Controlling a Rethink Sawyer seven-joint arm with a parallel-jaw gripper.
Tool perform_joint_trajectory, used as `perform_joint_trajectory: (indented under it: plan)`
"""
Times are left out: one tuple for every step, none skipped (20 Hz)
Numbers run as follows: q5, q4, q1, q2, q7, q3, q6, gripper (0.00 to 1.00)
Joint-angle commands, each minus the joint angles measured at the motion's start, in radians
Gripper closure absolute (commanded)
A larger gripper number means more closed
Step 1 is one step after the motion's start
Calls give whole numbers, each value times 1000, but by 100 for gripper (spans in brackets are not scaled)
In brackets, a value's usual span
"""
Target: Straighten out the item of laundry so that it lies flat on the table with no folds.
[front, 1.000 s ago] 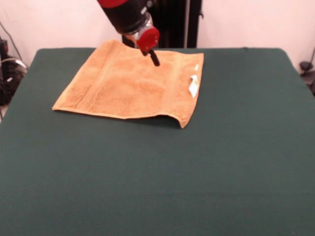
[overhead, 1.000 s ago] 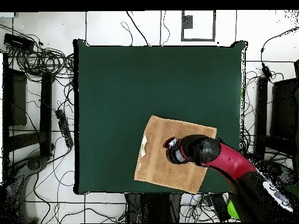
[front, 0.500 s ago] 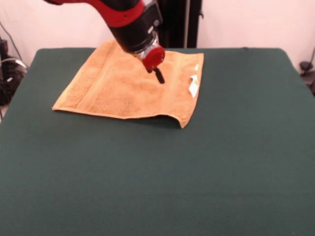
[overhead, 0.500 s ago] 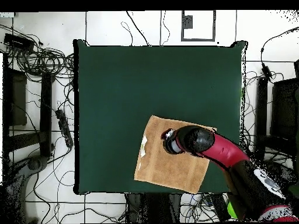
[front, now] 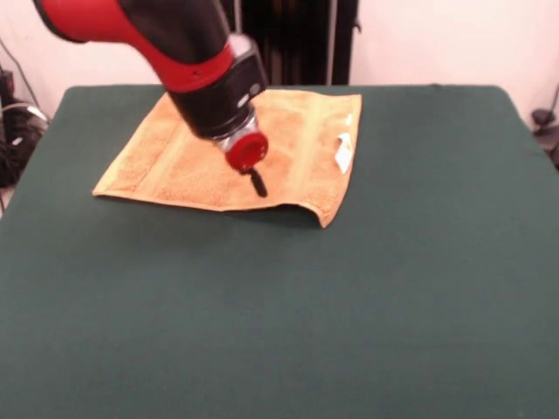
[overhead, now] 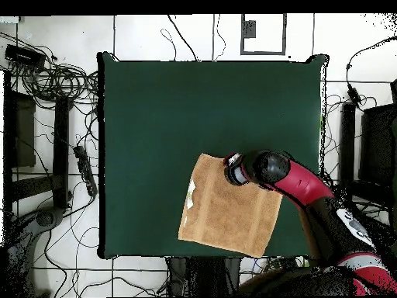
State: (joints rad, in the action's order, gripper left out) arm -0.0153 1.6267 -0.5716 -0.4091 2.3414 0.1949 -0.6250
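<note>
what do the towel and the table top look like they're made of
The towel looks like orange-tan terry cloth: a nubby, matte pile with flatter woven bands near the edges and a small white tag. The table top seems covered in dark green felt or a similar fabric: even, matte, no shine or grain. What lies beneath the covering does not show.

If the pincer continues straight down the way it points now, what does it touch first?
Most likely the towel, close to its front edge: the pincer points down at it there. Its height above the cloth is unclear.
</note>
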Motion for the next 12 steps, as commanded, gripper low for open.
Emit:
perform_joint_trajectory:
  plan:
    - [103, -138, 41, 95, 175, 31, 132, 0]
    - [109, -136, 38, 99, 169, 38, 140, 0]
    - [115, -135, 34, 102, 164, 44, 148, 0]
    - [120, -139, 34, 108, 161, 51, 153, 0]
    - [127, -139, 36, 109, 160, 53, 156, 0]
    - [135, -136, 38, 111, 160, 56, 160, 0]
    - [142, -130, 37, 110, 158, 60, 167, 0]
    - [148, -127, 37, 113, 154, 64, 175, 0]
    - [151, -123, 35, 114, 150, 67, 180, 0]
    - [154, -120, 34, 114, 146, 70, 185, 0]
    - [162, -113, 30, 122, 141, 86, 203, 0]
    - [167, -106, 29, 122, 141, 90, 205, 0]
